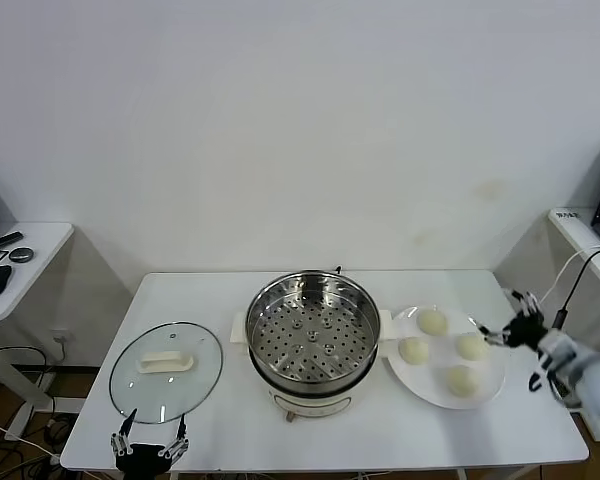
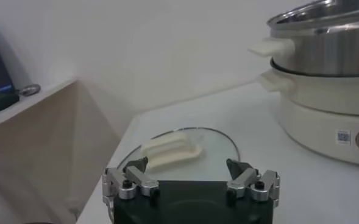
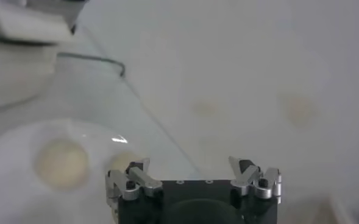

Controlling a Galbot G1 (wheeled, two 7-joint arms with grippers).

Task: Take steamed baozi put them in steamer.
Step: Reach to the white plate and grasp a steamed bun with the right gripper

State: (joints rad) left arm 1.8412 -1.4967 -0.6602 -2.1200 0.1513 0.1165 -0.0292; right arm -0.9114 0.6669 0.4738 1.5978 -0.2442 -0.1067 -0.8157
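Steamed baozi (image 1: 443, 350), all four on the white plate (image 1: 485, 392) right of the empty steamer (image 1: 314, 336), your right gripper (image 1: 510, 322) spread wide and empty beside the plate, its arm partly cut off, left gripper (image 1: 150, 447) likewise wide, empty, by the glass lid (image 1: 166, 372).

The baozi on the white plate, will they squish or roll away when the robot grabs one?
The baozi look smooth, puffy and domed, so they are probably soft and may dent if squeezed hard. Each seems to sit flat on the plate, so rolling looks unlikely. They look light. The open right gripper hovers by the plate's edge.
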